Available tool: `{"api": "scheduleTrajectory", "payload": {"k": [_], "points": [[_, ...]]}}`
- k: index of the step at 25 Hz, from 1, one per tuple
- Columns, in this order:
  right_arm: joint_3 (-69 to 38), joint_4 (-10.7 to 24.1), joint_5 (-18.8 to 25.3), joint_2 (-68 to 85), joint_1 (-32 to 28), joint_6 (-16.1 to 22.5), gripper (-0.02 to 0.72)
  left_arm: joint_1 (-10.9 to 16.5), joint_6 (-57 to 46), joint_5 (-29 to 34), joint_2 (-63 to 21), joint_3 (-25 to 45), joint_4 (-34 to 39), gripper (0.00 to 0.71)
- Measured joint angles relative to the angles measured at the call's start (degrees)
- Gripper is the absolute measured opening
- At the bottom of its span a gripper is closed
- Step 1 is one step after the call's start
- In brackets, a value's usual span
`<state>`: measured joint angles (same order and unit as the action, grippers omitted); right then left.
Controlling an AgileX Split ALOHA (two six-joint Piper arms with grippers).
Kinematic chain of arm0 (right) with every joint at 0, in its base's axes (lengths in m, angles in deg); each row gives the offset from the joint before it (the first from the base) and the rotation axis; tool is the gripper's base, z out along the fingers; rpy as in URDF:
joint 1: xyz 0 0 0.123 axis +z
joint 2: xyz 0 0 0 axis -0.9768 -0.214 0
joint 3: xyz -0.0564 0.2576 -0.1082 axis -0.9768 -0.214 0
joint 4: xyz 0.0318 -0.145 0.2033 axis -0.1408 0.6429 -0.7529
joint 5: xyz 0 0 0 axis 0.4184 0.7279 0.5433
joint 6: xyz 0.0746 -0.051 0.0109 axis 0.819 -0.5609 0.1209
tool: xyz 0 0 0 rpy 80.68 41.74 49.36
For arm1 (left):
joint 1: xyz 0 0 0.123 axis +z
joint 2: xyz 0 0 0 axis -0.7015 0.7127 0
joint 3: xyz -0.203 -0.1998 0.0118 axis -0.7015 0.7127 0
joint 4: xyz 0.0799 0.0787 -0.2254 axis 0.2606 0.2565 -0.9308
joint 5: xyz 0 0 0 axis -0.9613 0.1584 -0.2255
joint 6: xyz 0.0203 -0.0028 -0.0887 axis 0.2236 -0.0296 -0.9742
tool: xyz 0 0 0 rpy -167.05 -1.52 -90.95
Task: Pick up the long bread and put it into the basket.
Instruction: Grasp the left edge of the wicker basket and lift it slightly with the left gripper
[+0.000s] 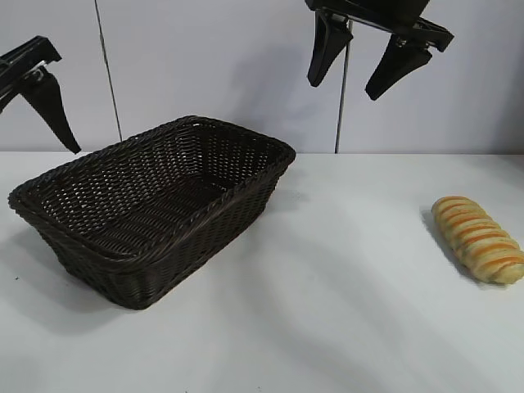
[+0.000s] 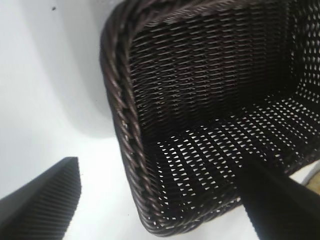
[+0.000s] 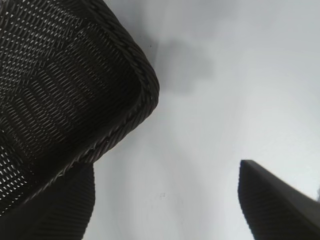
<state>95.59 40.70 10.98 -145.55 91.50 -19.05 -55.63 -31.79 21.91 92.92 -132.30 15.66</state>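
Currently, step in hand: the left gripper's approach to the basket's left end; no grasp has been made and the basket (image 1: 123, 246) is seen empty.
Long bread: it is found lying flat on the white table (image 1: 344, 311), far out on the right arm's side and well apart from the basket, its length running diagonally.
Right gripper (image 1: 378, 67): it is held high above the table between basket and bread, jaws spread wide, nothing held.
Left gripper (image 2: 165, 200): it is hung by the basket's left end, jaws wide apart and empty; it is to take hold of that end.
Advice: the right gripper is best brought over the loaf's middle, jaws turned across its short width, lowered gently, and closed softly, since the ridged crust is judged easily dented.
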Motion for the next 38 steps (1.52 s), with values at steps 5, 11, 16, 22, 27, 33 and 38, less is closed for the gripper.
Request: {"api": "scheduleTrajectory", "payload": {"k": [5, 11, 16, 22, 27, 33, 38], "points": [[0.0, 0.0, 0.0, 0.0, 0.0, 0.0, 0.57, 0.0, 0.0, -2.0, 1.0, 0.0, -0.2, 0.624], [0.0, 0.0, 0.0, 0.0, 0.0, 0.0, 0.57, 0.0, -0.1, -3.8, 5.2, 0.0, -0.3, 0.624], [0.0, 0.0, 0.0, 0.0, 0.0, 0.0, 0.57, 0.0, -0.1, -7.4, 9.8, 0.0, -0.9, 0.624], [0.0, 0.0, 0.0, 0.0, 0.0, 0.0, 0.57, 0.0, 1.5, -10.4, 14.9, 0.0, -4.5, 0.624], [0.0, 0.0, 0.0, 0.0, 0.0, 0.0, 0.57, 0.0, 3.0, -10.6, 15.4, 0.0, -5.3, 0.512], [0.0, 0.0, 0.0, 0.0, 0.0, 0.0, 0.57, 0.0, 3.1, -10.7, 15.4, 0.0, -5.4, 0.262], [0.0, 0.0, 0.0, 0.0, 0.0, 0.0, 0.57, 0.0, 3.2, -10.5, 15.4, 0.0, -5.4, 0.106]]}}
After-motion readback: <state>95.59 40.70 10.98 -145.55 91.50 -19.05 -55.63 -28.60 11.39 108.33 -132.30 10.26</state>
